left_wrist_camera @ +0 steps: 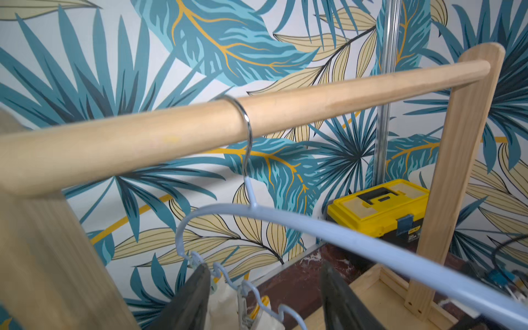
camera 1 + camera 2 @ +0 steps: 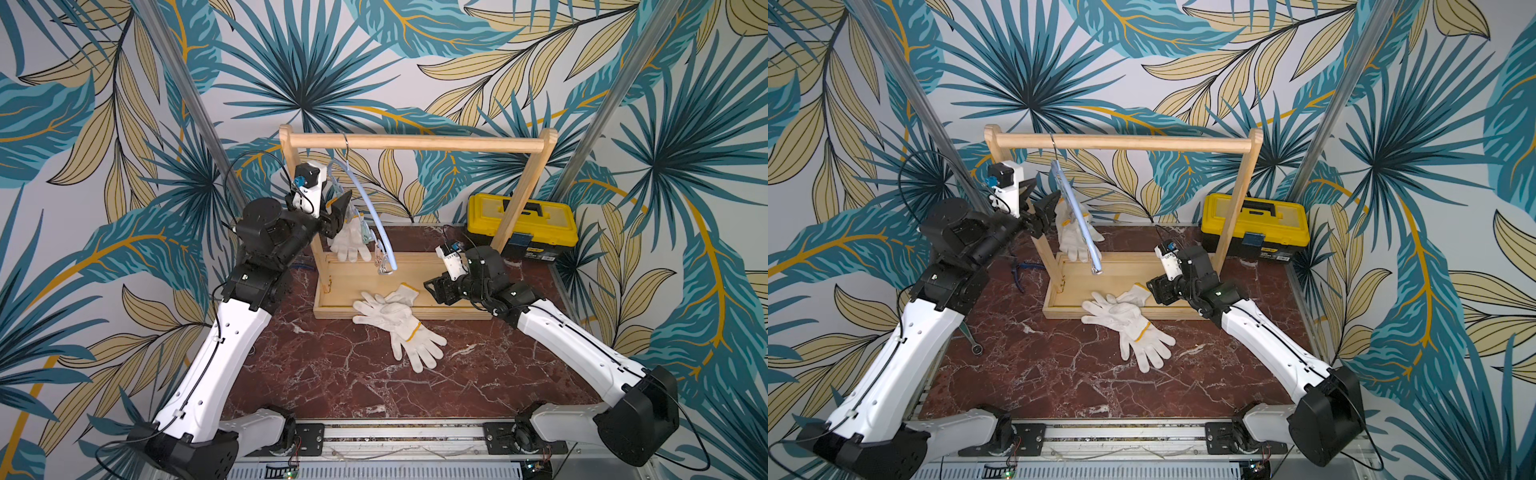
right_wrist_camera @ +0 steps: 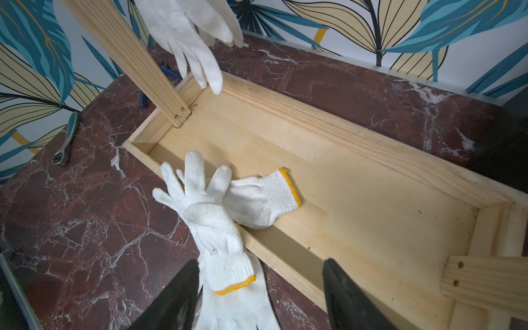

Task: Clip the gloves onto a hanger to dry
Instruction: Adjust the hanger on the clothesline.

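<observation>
The pale-blue hanger [image 2: 376, 212] [image 2: 1077, 220] [image 1: 343, 237] hangs tilted by its metal hook [image 1: 248, 131] from the wooden rail. White gloves [image 2: 349, 241] [image 2: 1073, 239] dangle from its clips, their yellow-trimmed cuffs [image 1: 225, 288] showing in the left wrist view. My left gripper [image 2: 345, 212] [image 2: 1043, 195] [image 1: 265, 274] is open beside the hanger. Three more gloves [image 2: 386, 307] [image 2: 1133, 328] [image 3: 217, 228] lie heaped across the tray's front edge and the table. My right gripper [image 2: 434, 289] [image 2: 1156, 291] [image 3: 260, 285] hovers open above and to the right of them, holding nothing.
The wooden rack [image 2: 415, 143] stands on a shallow wooden tray [image 2: 328, 299] [image 3: 371, 200]. A yellow and black toolbox [image 2: 521, 226] sits behind the rack's right post. A wrench [image 2: 971, 338] [image 3: 67, 143] and blue-handled pliers [image 2: 1021, 270] lie on the marble table to the left.
</observation>
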Controlling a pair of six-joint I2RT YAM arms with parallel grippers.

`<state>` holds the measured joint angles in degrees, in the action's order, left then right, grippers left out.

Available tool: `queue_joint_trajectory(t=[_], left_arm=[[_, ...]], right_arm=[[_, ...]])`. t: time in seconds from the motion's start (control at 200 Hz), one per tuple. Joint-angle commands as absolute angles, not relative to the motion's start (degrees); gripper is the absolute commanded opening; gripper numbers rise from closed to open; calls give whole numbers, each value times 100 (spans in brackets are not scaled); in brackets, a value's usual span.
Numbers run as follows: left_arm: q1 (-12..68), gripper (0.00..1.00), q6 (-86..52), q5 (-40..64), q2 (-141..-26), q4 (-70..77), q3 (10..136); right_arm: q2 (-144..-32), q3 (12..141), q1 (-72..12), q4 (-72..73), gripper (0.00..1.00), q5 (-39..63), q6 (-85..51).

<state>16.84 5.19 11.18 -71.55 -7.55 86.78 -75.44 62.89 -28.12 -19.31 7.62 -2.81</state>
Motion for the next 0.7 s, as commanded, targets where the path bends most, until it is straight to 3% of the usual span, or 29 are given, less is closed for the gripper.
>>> queue_joint_trajectory(t=[0.0,0.29,0.696], left_arm=[[1681,58,655,1237,-7496,-844,9371],[1682,54,709,916,-8221,-1090,10413],[1700,37,596,678,-9033,-1725,11351]], right_arm=[[-7565,6136,-2804,-1629,68,1014,-449],[-7643,6064,-2804,-1485,67,1187,-570],[-7449,5964,-2802,-1531,65,1169,-540]])
